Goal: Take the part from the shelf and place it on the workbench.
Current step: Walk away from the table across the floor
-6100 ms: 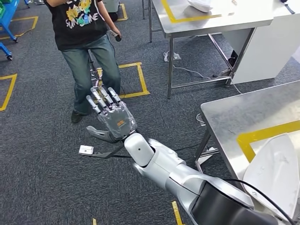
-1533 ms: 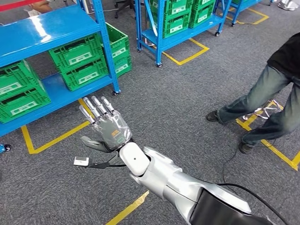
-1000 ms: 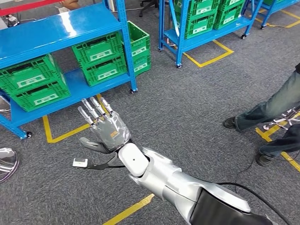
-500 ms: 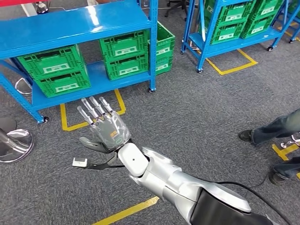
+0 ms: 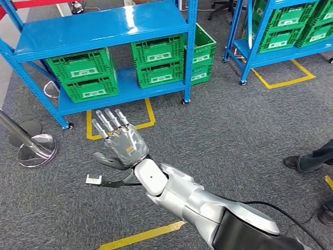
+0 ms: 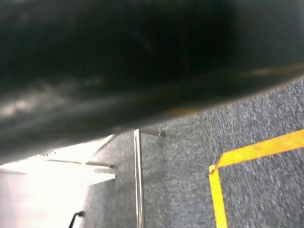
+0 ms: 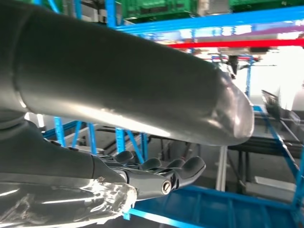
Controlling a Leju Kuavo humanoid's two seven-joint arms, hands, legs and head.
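Currently the right hand [image 5: 119, 143] is held out on a straight arm above the carpet, palm down, fingers [image 5: 105, 119] spread and holding nothing, short of the blue shelf [image 5: 106, 26]. Green crates [image 5: 157, 60] sit on its lower level; which holds the part I cannot tell.

- Grey carpet floor [image 5: 220, 135] spreads under and all around the right hand [image 5: 119, 143].
- A blue shelf rack [image 5: 102, 26] stands just beyond the hand's fingertips, on small wheels.
- Green crates [image 5: 84, 73] sit stacked on the rack's lower board, beyond the hand.
- Yellow tape lines [image 5: 147, 112] mark the floor between the hand and the rack; another yellow strip [image 5: 141, 235] lies on the near side of the hand.
- A second blue rack [image 5: 282, 31] with green crates stands far off to the hand's right.
- A shiny round stand base [image 5: 37, 148] rests left of the hand.
- A person's shoes [image 5: 292, 162] are well off to the right.
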